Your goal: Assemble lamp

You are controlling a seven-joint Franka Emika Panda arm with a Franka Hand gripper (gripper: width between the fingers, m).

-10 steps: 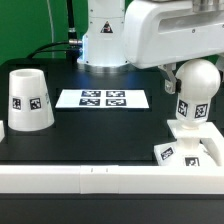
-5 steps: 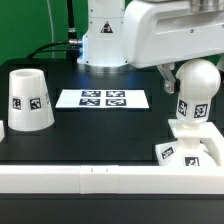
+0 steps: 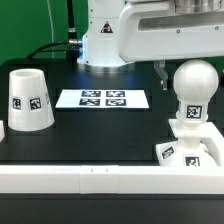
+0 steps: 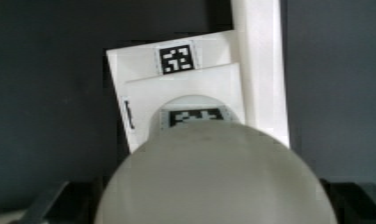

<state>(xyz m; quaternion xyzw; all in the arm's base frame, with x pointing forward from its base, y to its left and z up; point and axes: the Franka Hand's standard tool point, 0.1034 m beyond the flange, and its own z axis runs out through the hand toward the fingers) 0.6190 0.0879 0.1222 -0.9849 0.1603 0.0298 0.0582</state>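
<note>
The white bulb [image 3: 192, 92] stands upright on the flat square base [image 3: 196, 153] at the exterior view's right, its round head uppermost. My gripper [image 3: 184, 57] holds the bulb's head; one dark finger [image 3: 163, 70] shows beside it. In the wrist view the bulb's head [image 4: 210, 170] fills the space between my fingers [image 4: 53, 200], with dark finger pads on both sides, and the tagged base [image 4: 167, 75] lies beneath. The gripper [image 4: 203, 205] is closed on the bulb. The tapered shade [image 3: 28, 100] stands alone at the exterior view's left.
The marker board [image 3: 102, 98] lies flat at mid table. A white rail [image 3: 90, 178] runs along the front edge, right by the base; it also shows in the wrist view [image 4: 259, 50]. The robot's base [image 3: 105, 40] stands at the back.
My gripper has turned with the bulb; its fingers still hold the bulb's head. The bulb still stands upright on the base.
</note>
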